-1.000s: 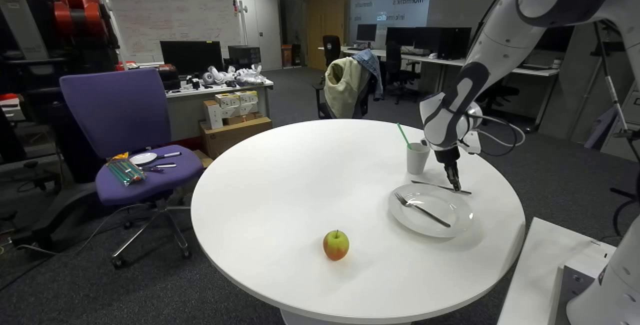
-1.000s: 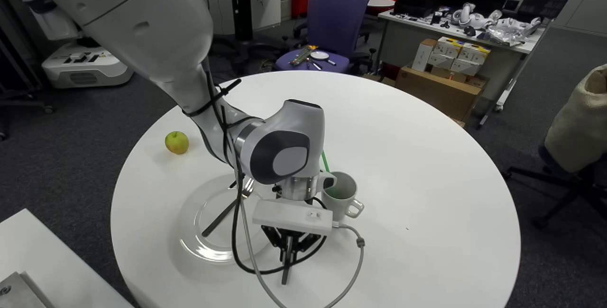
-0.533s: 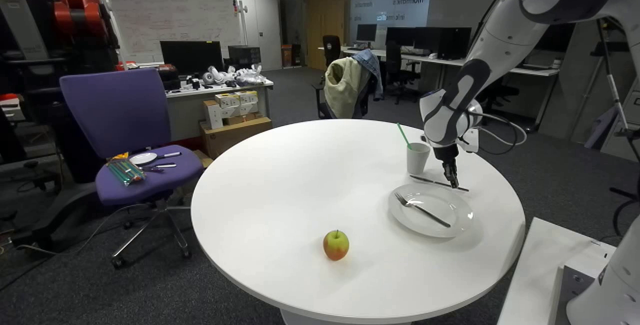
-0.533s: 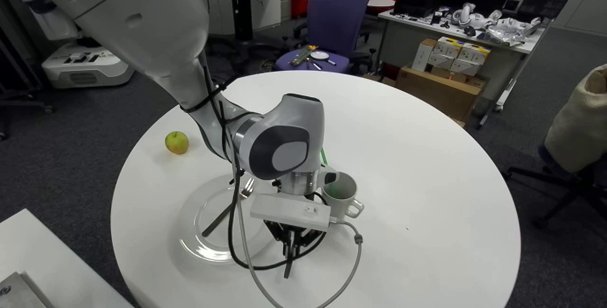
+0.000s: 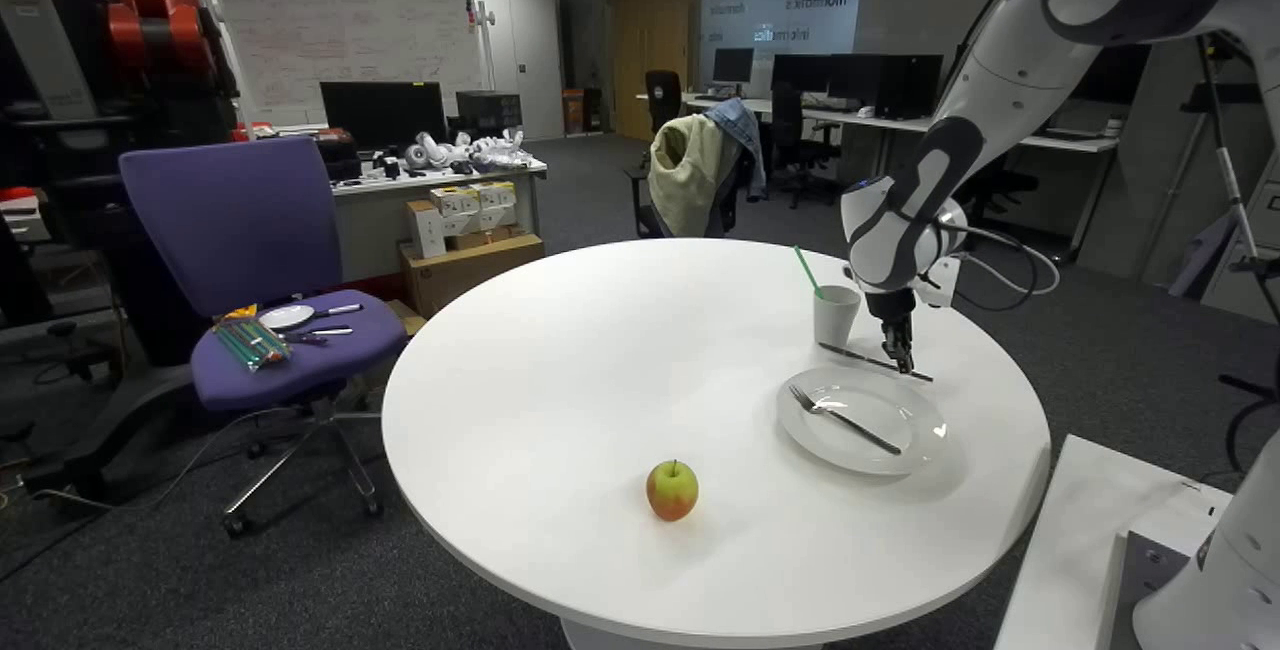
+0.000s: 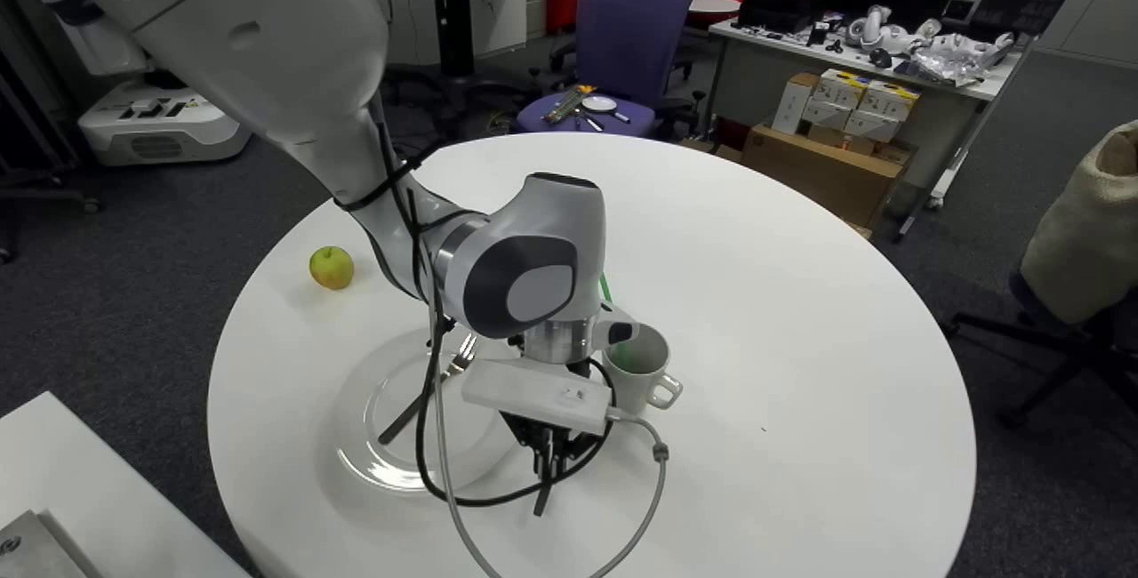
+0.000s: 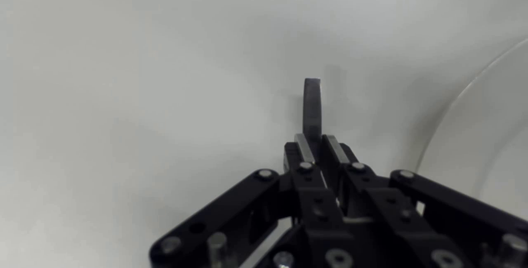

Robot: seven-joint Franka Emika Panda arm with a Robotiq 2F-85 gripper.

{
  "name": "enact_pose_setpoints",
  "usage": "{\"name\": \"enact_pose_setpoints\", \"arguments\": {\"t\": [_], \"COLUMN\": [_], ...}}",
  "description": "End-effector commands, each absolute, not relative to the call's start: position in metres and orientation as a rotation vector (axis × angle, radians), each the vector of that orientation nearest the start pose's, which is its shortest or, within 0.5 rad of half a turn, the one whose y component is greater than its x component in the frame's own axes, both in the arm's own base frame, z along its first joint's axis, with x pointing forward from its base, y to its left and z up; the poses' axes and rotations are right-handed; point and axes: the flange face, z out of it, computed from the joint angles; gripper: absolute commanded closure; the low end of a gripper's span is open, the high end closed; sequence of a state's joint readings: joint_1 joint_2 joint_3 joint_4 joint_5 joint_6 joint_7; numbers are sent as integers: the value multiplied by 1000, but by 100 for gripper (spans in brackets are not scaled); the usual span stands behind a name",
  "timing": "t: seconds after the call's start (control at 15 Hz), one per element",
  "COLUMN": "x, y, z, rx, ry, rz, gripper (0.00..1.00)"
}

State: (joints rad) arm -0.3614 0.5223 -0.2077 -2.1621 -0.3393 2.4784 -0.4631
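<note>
My gripper [image 5: 905,367] points down and is shut on a slim dark knife [image 5: 850,354]. In the wrist view the knife [image 7: 312,103] sticks out from between the two fingertips. It appears to be slightly above the table, level or a little tilted. One end overlaps the foot of the white mug [image 5: 835,318] in that exterior view; I cannot tell whether they touch. A green straw [image 5: 807,271] stands in the mug. Beside the gripper lies a white plate [image 5: 800,430] with a fork [image 5: 850,422] on it. The plate's rim also shows in the wrist view [image 7: 495,115].
A green and red apple [image 5: 672,490] sits on the round white table [image 5: 560,380], towards its edge. A purple chair [image 6: 633,27] with small items on its seat stands beyond the table. A white side table [image 5: 1060,530] carries the arm's base. Cables [image 6: 427,462] hang from the wrist.
The gripper has risen slightly with the knife in it, and the knife's end has shifted up against the mug's foot in the picture. Plate, fork, mug and apple have not moved.
</note>
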Motion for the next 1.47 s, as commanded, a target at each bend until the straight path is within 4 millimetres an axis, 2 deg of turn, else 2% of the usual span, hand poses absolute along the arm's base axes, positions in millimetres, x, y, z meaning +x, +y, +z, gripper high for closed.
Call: {"name": "enact_pose_setpoints", "arguments": {"t": [0.0, 0.2, 0.93, 1.4], "x": [443, 442, 419, 413], "y": [-288, -284, -291, -280], "z": [157, 160, 189, 197], "rx": [-3262, -3266, -3276, -3238], "ry": [-292, -296, -241, -228], "rz": [481, 475, 462, 465], "gripper": [97, 97, 97, 97]}}
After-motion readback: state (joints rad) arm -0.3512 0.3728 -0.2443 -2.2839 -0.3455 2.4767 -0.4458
